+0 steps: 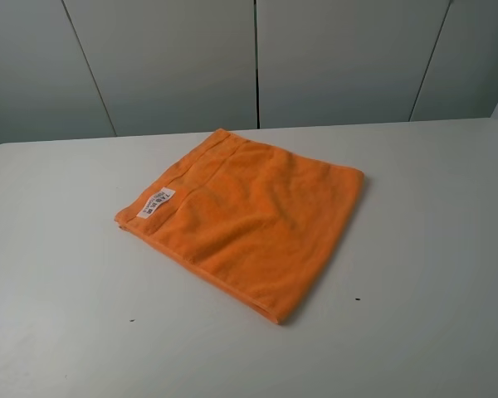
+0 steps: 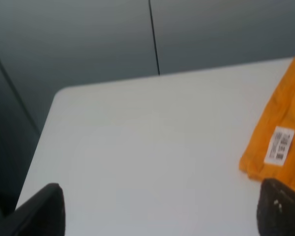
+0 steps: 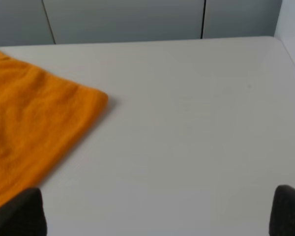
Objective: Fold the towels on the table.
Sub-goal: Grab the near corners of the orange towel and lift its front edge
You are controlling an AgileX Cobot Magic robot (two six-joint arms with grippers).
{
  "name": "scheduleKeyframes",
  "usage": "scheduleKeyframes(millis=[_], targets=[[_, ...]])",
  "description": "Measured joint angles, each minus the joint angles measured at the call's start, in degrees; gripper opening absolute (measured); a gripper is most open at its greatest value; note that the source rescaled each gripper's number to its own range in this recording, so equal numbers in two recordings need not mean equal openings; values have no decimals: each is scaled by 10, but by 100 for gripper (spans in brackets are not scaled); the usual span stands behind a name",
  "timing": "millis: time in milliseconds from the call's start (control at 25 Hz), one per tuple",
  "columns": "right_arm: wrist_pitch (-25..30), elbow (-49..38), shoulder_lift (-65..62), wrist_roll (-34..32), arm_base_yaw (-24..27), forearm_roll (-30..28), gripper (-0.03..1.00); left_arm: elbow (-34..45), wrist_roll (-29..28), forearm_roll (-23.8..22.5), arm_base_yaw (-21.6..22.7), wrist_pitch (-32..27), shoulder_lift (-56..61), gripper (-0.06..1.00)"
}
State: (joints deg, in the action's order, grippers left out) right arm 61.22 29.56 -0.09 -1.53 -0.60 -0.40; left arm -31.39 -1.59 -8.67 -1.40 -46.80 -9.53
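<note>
One bright orange towel (image 1: 249, 215) lies flat on the white table (image 1: 423, 249), folded into a rough square, with a small white label (image 1: 157, 203) near its left edge. Neither gripper shows in the exterior high view. In the left wrist view my left gripper (image 2: 162, 216) is open above bare table (image 2: 137, 147), one dark fingertip (image 2: 280, 209) close to the towel's labelled corner (image 2: 285, 108). The right wrist view has my right gripper (image 3: 155, 219) open too, with its fingers spread wide over bare table (image 3: 196, 123). One of those fingers (image 3: 19, 216) sits by the towel's edge (image 3: 34, 123).
Grey wall panels (image 1: 174, 58) with dark seams stand behind the table's far edge (image 1: 398, 123). The table's left rear corner (image 2: 59, 96) and right rear corner (image 3: 278, 42) show in the wrist views. Tiny dark specks (image 1: 357, 299) dot the tabletop.
</note>
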Motion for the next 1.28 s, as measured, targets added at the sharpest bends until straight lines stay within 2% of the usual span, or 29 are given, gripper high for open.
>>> scheduleKeyframes(millis=[160,320,440,520,720,760,840,920,1000,1080,1160,1280], targets=[[-31,8,10,36,0,22,98,-4,22,19,0,91,-103,100],[-53,9,102,137,0,100,99,-33,119,92,0,123,-233,100],[-65,9,204,234,0,191,100,-71,215,159,-12,127,-333,100],[-78,10,286,302,0,264,100,-99,273,187,-27,128,-397,100],[-82,26,470,527,-3,495,100,-160,371,204,-67,131,-566,100],[-77,31,507,557,-10,536,100,-172,392,205,-75,132,-597,100],[-68,51,570,592,-36,578,100,-197,431,205,-86,132,-649,100],[-67,75,632,601,-78,575,100,-222,460,205,-95,134,-696,100],[-88,102,681,599,-125,542,100,-249,496,205,-100,136,-744,100],[-128,124,725,570,-180,483,100,-273,546,205,-102,127,-788,100],[-167,150,760,525,-232,418,100,-289,572,205,-102,116,-823,100],[-181,188,814,445,-310,310,100,-310,595,182,-103,93,-869,100]])
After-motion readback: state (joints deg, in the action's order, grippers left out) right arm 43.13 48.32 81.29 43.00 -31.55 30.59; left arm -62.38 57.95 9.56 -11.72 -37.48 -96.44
